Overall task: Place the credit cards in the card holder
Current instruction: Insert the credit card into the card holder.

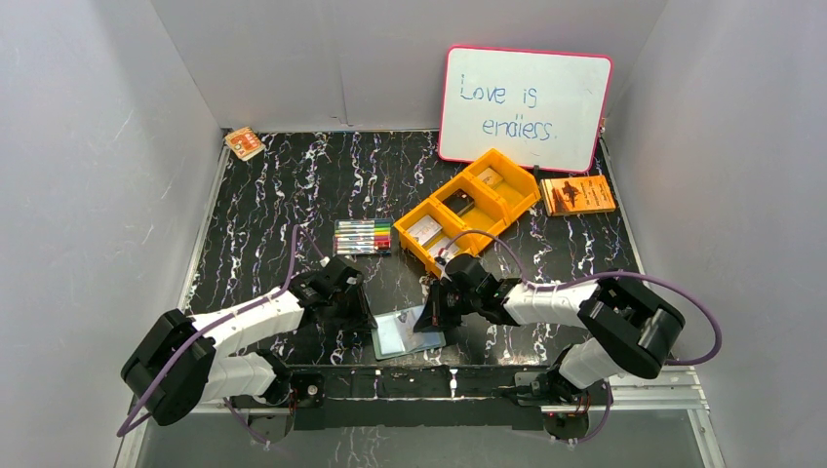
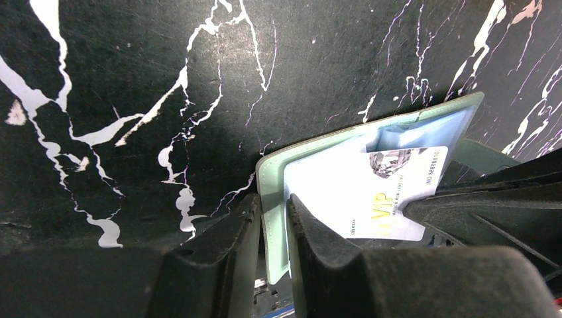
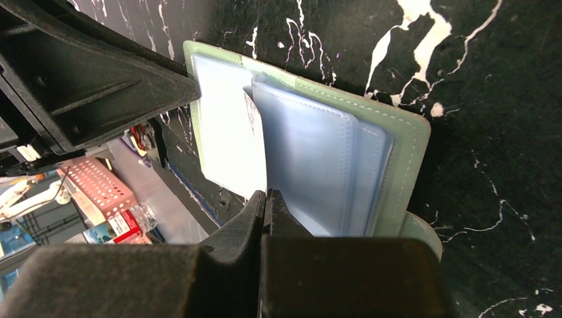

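Note:
The card holder (image 1: 405, 336), grey-green with pale blue pockets, lies open at the table's near edge. My left gripper (image 1: 369, 322) is closing on its left flap edge (image 2: 273, 218). My right gripper (image 1: 426, 320) is shut on a white VIP credit card (image 2: 391, 192), which lies on the open holder. In the right wrist view the card (image 3: 228, 132) has one edge under the blue pocket (image 3: 311, 159), and my jaws (image 3: 266, 199) meet at its near edge. More pale cards (image 1: 425, 230) lie in the orange bin.
An orange three-compartment bin (image 1: 507, 200) stands behind the grippers, with a pack of markers (image 1: 362, 236) to its left. A whiteboard (image 1: 527, 107) leans on the back wall. An orange booklet (image 1: 577, 194) lies at the right and a small packet (image 1: 244, 142) at the back left.

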{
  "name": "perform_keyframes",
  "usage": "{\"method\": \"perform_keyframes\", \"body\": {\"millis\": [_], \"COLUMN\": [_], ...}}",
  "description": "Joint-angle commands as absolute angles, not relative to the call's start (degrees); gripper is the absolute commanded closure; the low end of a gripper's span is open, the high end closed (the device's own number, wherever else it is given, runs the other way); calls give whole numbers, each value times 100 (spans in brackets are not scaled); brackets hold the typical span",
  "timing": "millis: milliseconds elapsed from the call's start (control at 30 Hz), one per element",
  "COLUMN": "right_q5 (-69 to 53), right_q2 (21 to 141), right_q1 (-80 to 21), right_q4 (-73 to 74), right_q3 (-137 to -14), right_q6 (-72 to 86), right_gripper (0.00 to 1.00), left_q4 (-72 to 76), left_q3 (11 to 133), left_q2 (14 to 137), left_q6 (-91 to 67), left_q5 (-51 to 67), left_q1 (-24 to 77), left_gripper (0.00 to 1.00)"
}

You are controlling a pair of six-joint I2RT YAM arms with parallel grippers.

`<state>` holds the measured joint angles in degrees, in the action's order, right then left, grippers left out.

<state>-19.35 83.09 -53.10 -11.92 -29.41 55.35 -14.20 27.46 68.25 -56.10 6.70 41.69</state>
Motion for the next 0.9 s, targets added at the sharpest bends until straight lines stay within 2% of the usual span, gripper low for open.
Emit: {"method": "perform_keyframes", "body": {"millis": [0,200,567,867], "right_q5": [-1397,-1165,-1474,-1116], "right_q2": [8304,8077,8621,8697], "right_q1": [-5387,-5388,-5599,-5805], "right_q4": [-1026,-716,-1395,-1869], "right_q3": [-2900,-2802,-2918,-2745], "right_q6": [5575,5514,5669,6132], "right_gripper": [100,100,100,100], "left_q4": [-1772,-1776,-1759,-1732], "left_q3": [2453,2421,2417,2373], "left_q2": [6996,6987,7005,6983], "left_q6": [-5478,-5488,-5517,-5532], "left_q5": [501,502,527,568], "left_q1": [4180,4178,4181,4176], "left_gripper": [81,82,83,83]}}
